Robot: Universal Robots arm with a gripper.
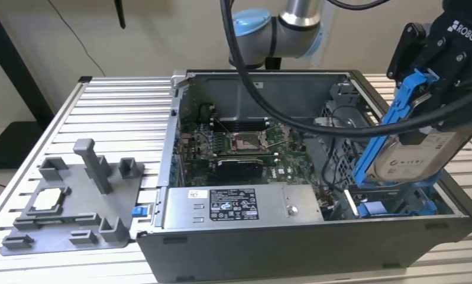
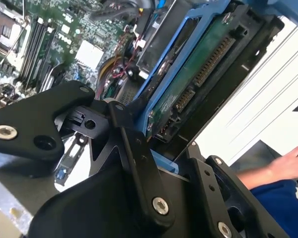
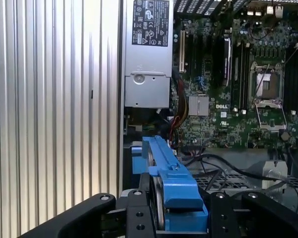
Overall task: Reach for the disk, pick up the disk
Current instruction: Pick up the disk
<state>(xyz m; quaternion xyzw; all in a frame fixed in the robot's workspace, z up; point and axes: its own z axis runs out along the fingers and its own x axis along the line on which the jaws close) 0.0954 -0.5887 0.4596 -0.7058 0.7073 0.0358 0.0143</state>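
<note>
In the exterior view the tool point(image 1: 416, 121) is gripping the disk point(image 1: 410, 155), its black fingers closing on the drive's upper end, and the disk is hanging tilted in the air above the computer case point(image 1: 299, 248), over the end of the case toward the exterior view's right. The disk's white label is facing the camera there, and its blue bracket rail point(image 1: 382, 127) is running up its edge toward the tool. Below it, inside the case, blue plastic parts of the drive bay point(image 1: 394, 204) are showing, apart from the lifted drive. In the first wrist view the tool point(image 3: 181, 210) is clamping the disk point(image 3: 174, 178) between its fingers point(image 3: 134, 213), with the blue rail standing edge-on and the motherboard point(image 3: 238, 89) and the grey power supply point(image 3: 146, 54) lying beyond it. In the second wrist view the disk point(image 2: 188, 94) is showing its green circuit side and connector, framed by the blue bracket, and a person's hand point(image 2: 290, 163) and bare forearm, with blue clothing below, are showing away from the case. The case is sitting on the ribbed metal table point(image 1: 110, 112), and a grey fixture plate point(image 1: 70, 207) is lying on the table at the exterior view's left, well apart from the disk.
</note>
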